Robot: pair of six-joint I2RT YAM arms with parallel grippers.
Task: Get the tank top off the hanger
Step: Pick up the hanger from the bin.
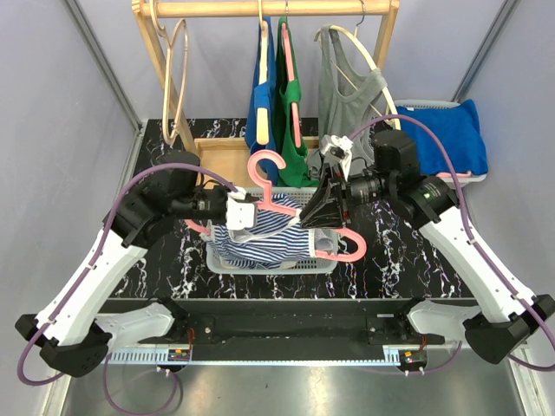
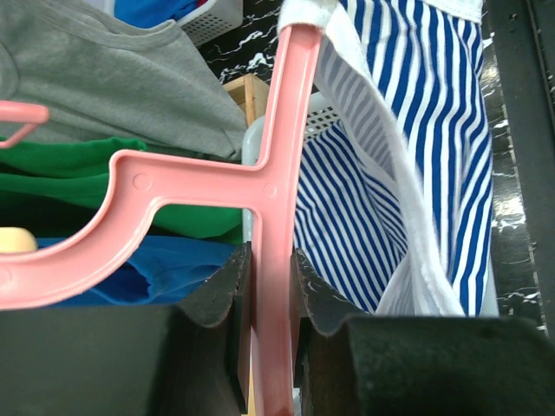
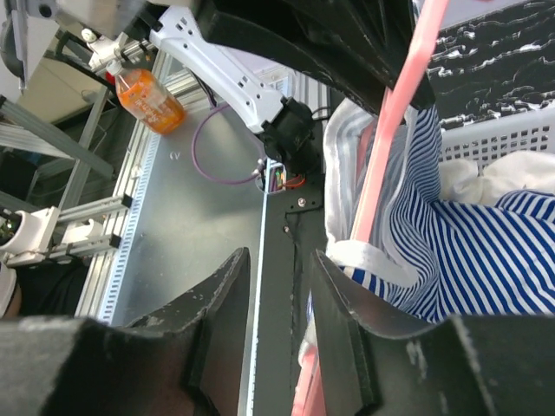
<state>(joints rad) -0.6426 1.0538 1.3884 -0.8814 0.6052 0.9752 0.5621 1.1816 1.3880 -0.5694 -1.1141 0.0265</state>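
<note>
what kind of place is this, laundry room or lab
Most likely a robotics lab cell dressed as a laundry corner: grey partition walls enclose the table, a slotted aluminium rail runs along its near edge, and a wooden clothes rack stands behind a white basket.

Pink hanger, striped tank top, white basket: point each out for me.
pink hanger (image 2: 279,130), left wrist view, on its straight bar.
striped tank top (image 1: 260,236), top external view, on the bunched body.
white basket (image 1: 286,264), top external view, on its near wall.
</note>
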